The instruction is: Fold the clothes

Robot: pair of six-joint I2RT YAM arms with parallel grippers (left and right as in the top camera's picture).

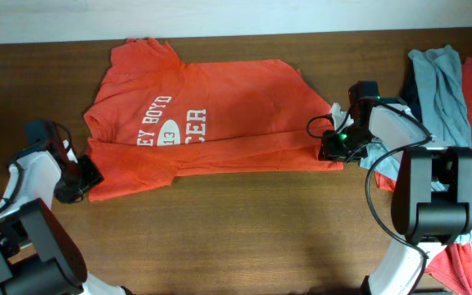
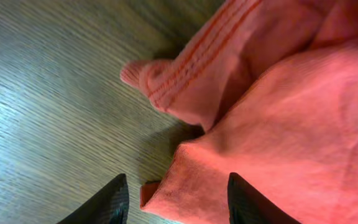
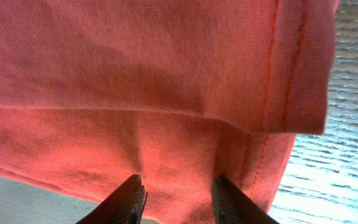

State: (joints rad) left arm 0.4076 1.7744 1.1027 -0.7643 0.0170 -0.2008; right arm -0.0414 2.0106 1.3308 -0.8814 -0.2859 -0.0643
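- Left wrist view: our left fingers point(image 2: 112, 202) stand apart astride a corner of the orange-red shirt point(image 2: 278, 124). One finger is clear of the cloth, so we judge nothing is clamped.
- Right wrist view: our right fingers point(image 3: 132, 199) are apart too, over the doubled hem, likely placed to take that end.
- Overhead, the shirt lies across the desk point(image 1: 244, 238), a lengthwise fold hiding part of its print. We sit at opposite ends of that edge to keep it straight.
- Farther right, the grey-blue shirt point(image 1: 445, 90) waits heaped aside.
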